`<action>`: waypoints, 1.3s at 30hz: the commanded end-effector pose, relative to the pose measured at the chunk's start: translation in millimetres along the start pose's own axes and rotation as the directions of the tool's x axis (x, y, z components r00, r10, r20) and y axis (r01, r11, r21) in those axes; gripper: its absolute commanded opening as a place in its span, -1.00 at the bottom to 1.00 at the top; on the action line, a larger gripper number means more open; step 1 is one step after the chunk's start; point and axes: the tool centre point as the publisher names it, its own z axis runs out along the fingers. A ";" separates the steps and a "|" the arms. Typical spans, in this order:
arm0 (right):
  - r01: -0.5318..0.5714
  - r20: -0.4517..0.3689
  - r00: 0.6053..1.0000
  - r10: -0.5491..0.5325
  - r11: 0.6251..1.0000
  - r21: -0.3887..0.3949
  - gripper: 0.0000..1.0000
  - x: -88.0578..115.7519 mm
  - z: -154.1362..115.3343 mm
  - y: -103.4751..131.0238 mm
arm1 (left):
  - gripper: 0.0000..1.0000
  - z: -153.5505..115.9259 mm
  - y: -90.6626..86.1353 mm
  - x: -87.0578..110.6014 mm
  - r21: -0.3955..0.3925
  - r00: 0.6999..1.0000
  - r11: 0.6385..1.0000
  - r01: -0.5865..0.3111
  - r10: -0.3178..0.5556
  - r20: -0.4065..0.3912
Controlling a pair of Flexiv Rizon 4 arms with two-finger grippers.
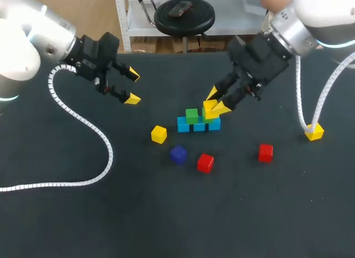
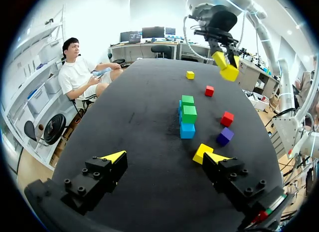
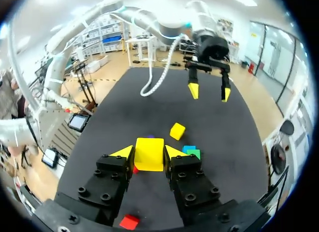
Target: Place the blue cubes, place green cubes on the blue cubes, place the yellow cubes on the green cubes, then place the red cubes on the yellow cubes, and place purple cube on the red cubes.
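Note:
A row of blue cubes (image 1: 198, 126) lies mid-table, with two green cubes (image 1: 192, 116) on top of it. My right gripper (image 1: 213, 104) is shut on a yellow cube (image 3: 149, 153) and hangs in the air over the right end of that row. In the left wrist view the green cubes (image 2: 189, 114) sit on the blue ones (image 2: 187, 129) ahead of my left gripper (image 2: 164, 157). That left gripper (image 1: 132, 86) is open and empty, up at the left. Loose on the table are yellow cubes (image 1: 158, 134) (image 1: 314, 131), a purple cube (image 1: 178, 154) and red cubes (image 1: 205, 162) (image 1: 265, 152).
A white coiled cable (image 1: 83, 122) snakes across the left side of the black table (image 1: 249, 213). Another coiled cable (image 1: 300, 102) hangs from my right arm near the far-right yellow cube.

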 end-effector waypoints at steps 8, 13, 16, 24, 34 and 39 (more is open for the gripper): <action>0.036 0.081 0.996 -0.040 0.998 0.051 -1.00 24.2 18.8 -13.4 | 1.00 0.3 2.3 -0.1 0.005 1.000 1.000 -0.001 0.001 -0.002; -0.004 0.077 0.997 0.001 0.999 0.035 -1.00 35.5 26.6 -18.0 | 1.00 0.3 2.3 -0.1 0.005 1.000 1.000 -0.001 0.001 -0.002; 0.006 0.065 0.998 -0.009 0.999 0.036 -1.00 30.3 26.3 -20.8 | 1.00 0.3 2.3 -0.1 0.005 1.000 1.000 -0.001 0.001 -0.002; 0.030 0.053 0.998 -0.032 0.999 0.039 -1.00 21.5 28.6 -30.8 | 1.00 0.3 2.3 -0.1 0.005 1.000 1.000 -0.001 0.001 -0.002; 0.014 0.062 0.998 -0.016 0.999 0.035 -1.00 28.2 36.6 -41.6 | 1.00 0.3 2.3 -0.1 0.005 1.000 1.000 -0.001 0.001 -0.002; 0.000 0.058 0.998 -0.003 0.999 0.039 -1.00 32.9 39.0 -44.3 | 1.00 0.3 2.3 -0.1 0.005 1.000 1.000 -0.001 0.001 -0.002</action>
